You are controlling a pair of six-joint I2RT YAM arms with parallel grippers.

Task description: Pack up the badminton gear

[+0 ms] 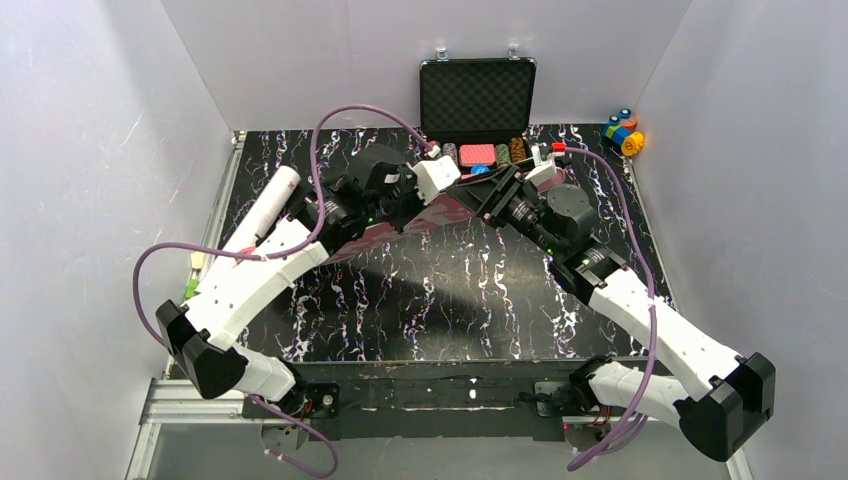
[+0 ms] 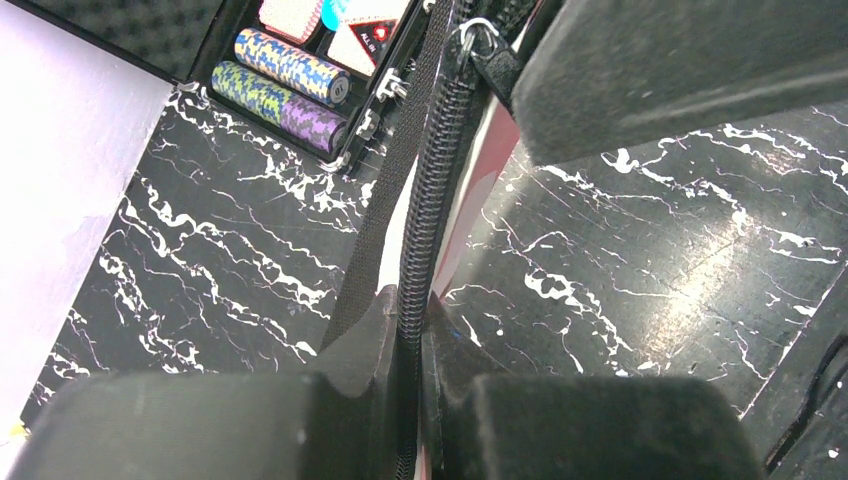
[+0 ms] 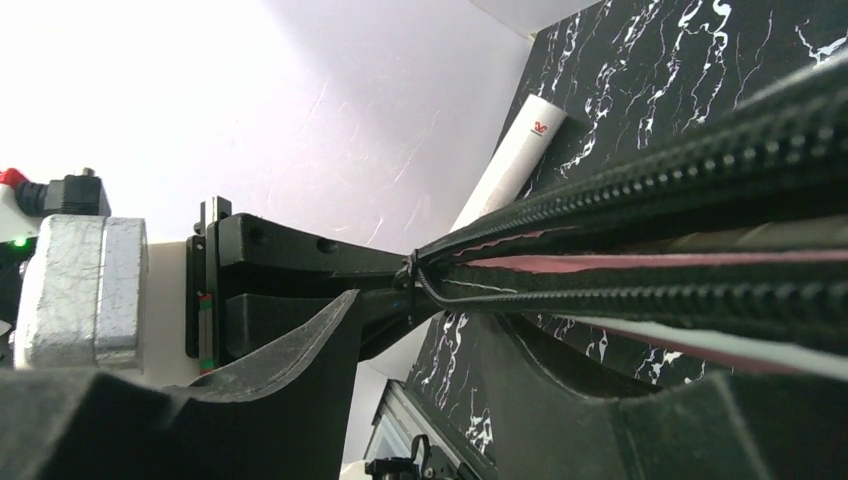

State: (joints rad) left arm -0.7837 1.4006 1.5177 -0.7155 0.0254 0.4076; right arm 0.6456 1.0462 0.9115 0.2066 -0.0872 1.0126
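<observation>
The pink SPORT bag (image 1: 445,212) hangs lifted between my two grippers at the table's back middle. My left gripper (image 1: 432,180) is shut on the bag's black zipper edge (image 2: 425,200), pinched between both fingers (image 2: 418,340). My right gripper (image 1: 497,192) is open; the bag's zipper edge (image 3: 640,190) runs just above its fingers (image 3: 425,320), and the zipper pull (image 3: 410,270) hangs over the gap. The long white tube (image 1: 265,205) lies on the table at the left and also shows in the right wrist view (image 3: 515,165). Rackets and shuttlecocks are out of view.
The open black poker-chip case (image 1: 477,100) stands at the back middle, right behind the grippers; its chip rows (image 2: 290,75) show in the left wrist view. Colourful toy blocks (image 1: 624,130) sit at the back right corner. White walls enclose three sides.
</observation>
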